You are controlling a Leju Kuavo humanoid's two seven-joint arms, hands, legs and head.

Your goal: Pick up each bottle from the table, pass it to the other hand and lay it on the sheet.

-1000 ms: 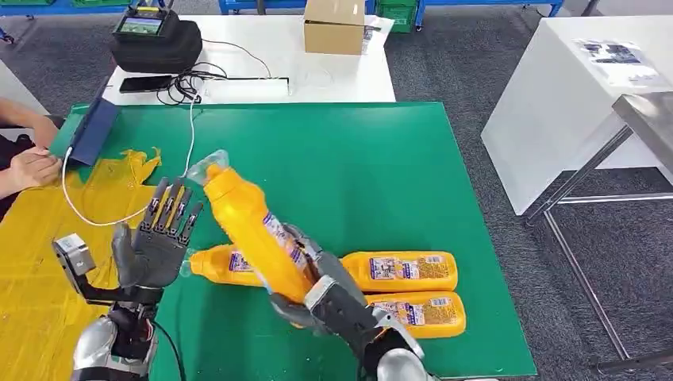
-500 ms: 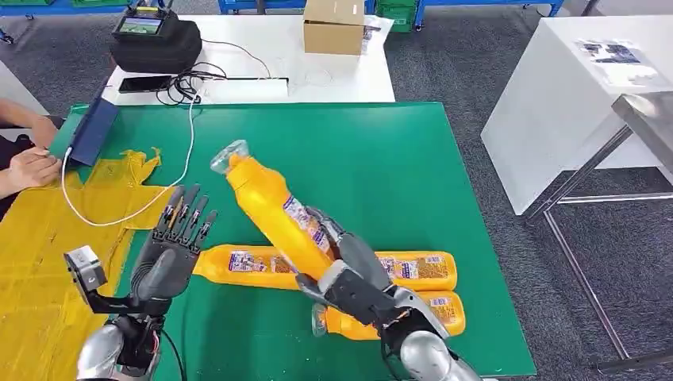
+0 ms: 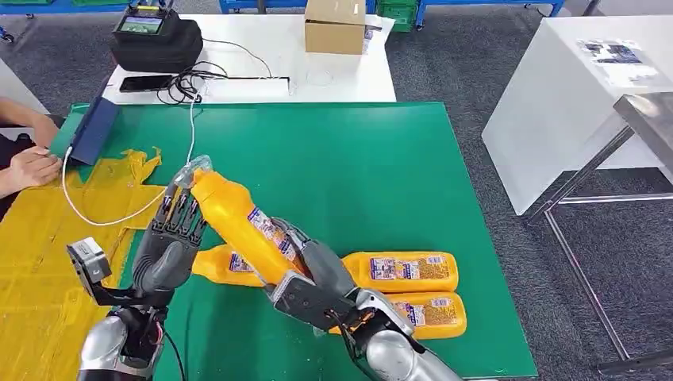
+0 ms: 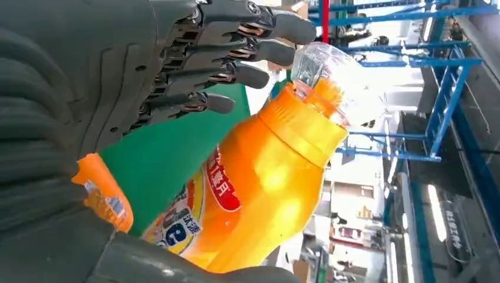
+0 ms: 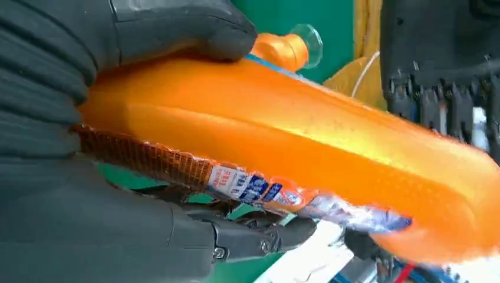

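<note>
The right hand [image 3: 305, 290] holds a yellow bottle [image 3: 238, 226] up at a slant. The left hand [image 3: 171, 246] is right beside it, fingers spread, holding nothing. Three more bottles [image 3: 401, 271] lie on the green table [image 3: 357, 175].

- Grey carpeted floor [image 3: 468, 71] all around the tables.
- Green-topped table [image 3: 373, 182] in the middle, reaching to the near edge.
- White table [image 3: 333, 79] just behind it, carrying a cardboard box [image 3: 334, 25], a black case [image 3: 155, 41], a dark phone [image 3: 144, 82] and tangled cables [image 3: 184, 86].
- White cabinet [image 3: 555, 103] off to the right, papers [image 3: 619, 59] on top.
- Steel-framed table [image 3: 647, 119] at the right edge, legs slanting down to the floor.
- Blue racking [image 3: 476, 6] along the far side.
</note>
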